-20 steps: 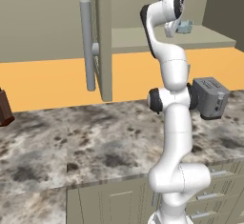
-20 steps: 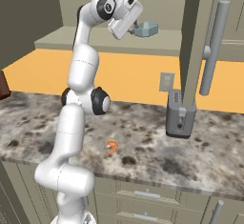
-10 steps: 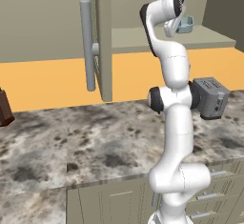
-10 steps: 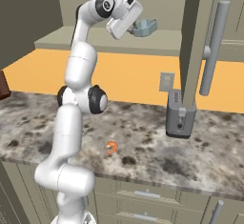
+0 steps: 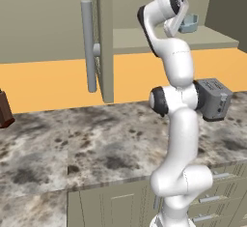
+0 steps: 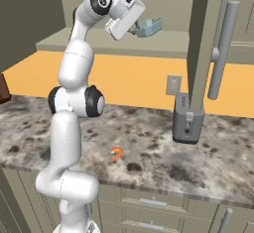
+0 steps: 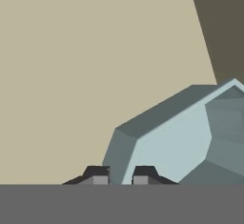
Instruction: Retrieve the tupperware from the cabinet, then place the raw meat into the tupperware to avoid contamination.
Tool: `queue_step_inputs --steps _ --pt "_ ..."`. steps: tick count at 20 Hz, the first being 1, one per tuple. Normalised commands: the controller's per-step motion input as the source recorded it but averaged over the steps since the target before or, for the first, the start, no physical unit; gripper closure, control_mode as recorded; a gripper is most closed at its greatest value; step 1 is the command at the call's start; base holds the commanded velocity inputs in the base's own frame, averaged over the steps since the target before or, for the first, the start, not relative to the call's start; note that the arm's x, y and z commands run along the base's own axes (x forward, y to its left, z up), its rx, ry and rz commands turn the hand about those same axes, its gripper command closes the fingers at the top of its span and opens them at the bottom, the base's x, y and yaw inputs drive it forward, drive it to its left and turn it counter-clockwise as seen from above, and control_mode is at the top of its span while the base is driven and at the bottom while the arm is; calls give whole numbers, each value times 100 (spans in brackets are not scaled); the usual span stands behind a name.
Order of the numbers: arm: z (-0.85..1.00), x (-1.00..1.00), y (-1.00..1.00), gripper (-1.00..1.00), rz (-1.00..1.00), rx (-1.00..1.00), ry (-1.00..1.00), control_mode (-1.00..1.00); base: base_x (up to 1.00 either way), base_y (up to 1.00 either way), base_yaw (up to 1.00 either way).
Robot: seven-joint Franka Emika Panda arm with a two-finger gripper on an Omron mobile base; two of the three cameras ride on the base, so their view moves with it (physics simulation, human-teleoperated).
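From the left base view, your tool [image 5: 185, 22] is clamped on the rim of the tupperware [image 5: 189, 23], up at the cabinet [image 5: 103, 37] shelf; draw it out level. From the right, carry it toward the raw meat [image 6: 116, 153] on the surface [image 6: 149, 152]. The hand view shows the fingertips [image 7: 97, 176], with the tupperware's wall between them.

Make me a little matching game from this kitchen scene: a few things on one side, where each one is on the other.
Things:
1. tupperware
2. raw meat
3. toaster
4. claw

Places:
A. lying on the speckled counter in front of the arm
B. up at the cabinet shelf
C. standing below the open cabinet door
D. shut on the tupperware's wall

Pairs: 1-B, 2-A, 3-C, 4-D
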Motion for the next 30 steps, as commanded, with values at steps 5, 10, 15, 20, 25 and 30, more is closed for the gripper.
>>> queue_step_inputs --steps 5,10,15,20,25,30 --pt "0 -42 7 100 -6 -4 0 -100 0 0 0" --pt "1 -50 6 100 -2 -3 1 -100 0 0 0" --pt "3 -59 3 100 0 2 7 -100 0 0 0" --pt "12 -75 4 100 0 4 5 -100 0 0 0" --pt "8 -81 2 100 0 7 4 -100 0 0 0" --pt "0 -88 1 100 0 7 1 -100 0 0 0"
